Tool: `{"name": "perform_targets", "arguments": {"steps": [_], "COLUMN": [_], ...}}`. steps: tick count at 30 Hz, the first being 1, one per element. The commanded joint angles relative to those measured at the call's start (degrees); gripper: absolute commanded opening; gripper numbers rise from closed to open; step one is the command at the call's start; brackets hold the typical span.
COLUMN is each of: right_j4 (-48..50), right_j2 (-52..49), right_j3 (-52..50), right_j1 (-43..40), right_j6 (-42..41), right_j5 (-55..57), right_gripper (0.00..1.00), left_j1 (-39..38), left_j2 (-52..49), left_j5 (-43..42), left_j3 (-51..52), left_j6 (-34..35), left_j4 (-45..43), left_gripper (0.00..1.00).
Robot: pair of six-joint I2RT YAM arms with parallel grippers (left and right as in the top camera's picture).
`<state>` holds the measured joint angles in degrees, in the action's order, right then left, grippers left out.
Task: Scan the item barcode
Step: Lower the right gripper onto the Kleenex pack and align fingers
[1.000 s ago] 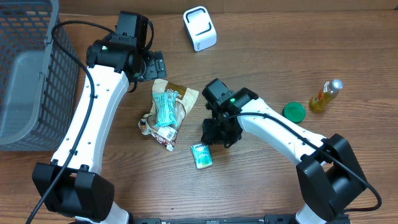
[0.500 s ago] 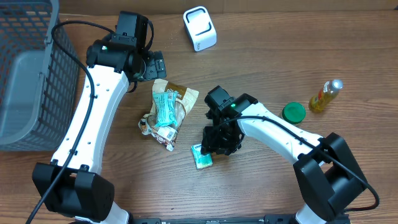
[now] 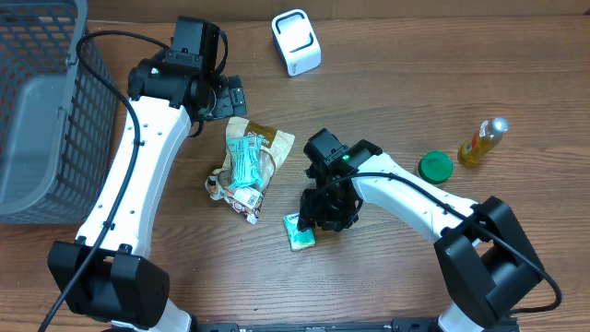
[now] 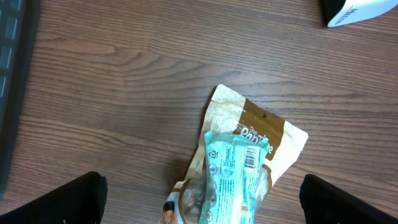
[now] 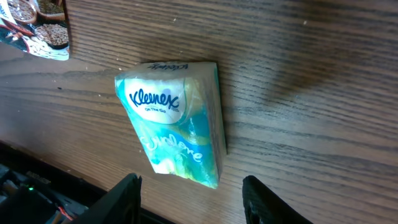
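Observation:
A small teal Kleenex tissue pack (image 3: 298, 232) (image 5: 174, 124) lies flat on the wooden table near the front middle. My right gripper (image 3: 323, 214) (image 5: 196, 202) hovers just over it, open. Its two dark fingers (image 5: 127, 199) stand on either side of the pack's near end, apart from it. A teal packet with a printed barcode (image 4: 233, 168) rests on a brown snack bag (image 3: 247, 161). My left gripper (image 3: 226, 97) (image 4: 205, 202) hangs above that pile, wide open and holding nothing. The white scanner (image 3: 296, 41) (image 4: 360, 9) stands at the back.
A grey plastic basket (image 3: 37, 111) fills the left side; its dark edge (image 4: 9, 74) shows in the left wrist view. A green lid (image 3: 436, 166) and a small yellow bottle (image 3: 483, 141) sit at the right.
My right arm has swung toward the front, bringing its gripper over the tissue pack, then held there. The left arm has not moved.

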<state>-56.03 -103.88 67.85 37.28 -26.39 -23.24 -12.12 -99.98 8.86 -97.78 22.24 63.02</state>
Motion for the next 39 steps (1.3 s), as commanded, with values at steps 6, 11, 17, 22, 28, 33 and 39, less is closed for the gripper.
{"name": "perform_targets", "arguments": {"steps": [6, 11, 17, 22, 28, 33, 39], "right_j4": [1.1, 1.4, 1.7, 1.7, 1.8, 1.9, 2.3], "right_j2": [0.9, 0.9, 0.9, 0.9, 0.9, 0.9, 0.9], "right_j3": [-0.4, -0.4, -0.4, -0.4, -0.4, -0.4, -0.4], "right_j1": [0.3, 0.3, 0.3, 0.3, 0.3, 0.3, 0.3], "right_j6": [-0.2, -0.2, -0.2, -0.2, -0.2, -0.2, -0.2], "right_j5": [0.7, 0.7, 0.7, 0.7, 0.7, 0.7, 0.9], "right_gripper": [0.50, 0.50, 0.50, 0.50, 0.50, 0.50, 0.50], "left_j1": [-0.3, -0.3, -0.3, -0.3, -0.3, -0.3, -0.3], "left_j2": [0.7, 0.7, 0.7, 0.7, 0.7, 0.7, 0.7], "left_j5": [0.5, 0.6, 0.5, 0.5, 0.5, 0.5, 0.5], "left_j3": [-1.0, -1.0, -1.0, -1.0, -1.0, -1.0, -1.0], "left_j6": [-0.9, -0.9, -0.9, -0.9, -0.9, -0.9, -0.9], "left_j4": [0.0, 0.0, 0.0, 0.0, 0.0, 0.0, 0.0], "left_gripper": [1.00, 1.00, 1.00, 1.00, 1.00, 1.00, 1.00]}}
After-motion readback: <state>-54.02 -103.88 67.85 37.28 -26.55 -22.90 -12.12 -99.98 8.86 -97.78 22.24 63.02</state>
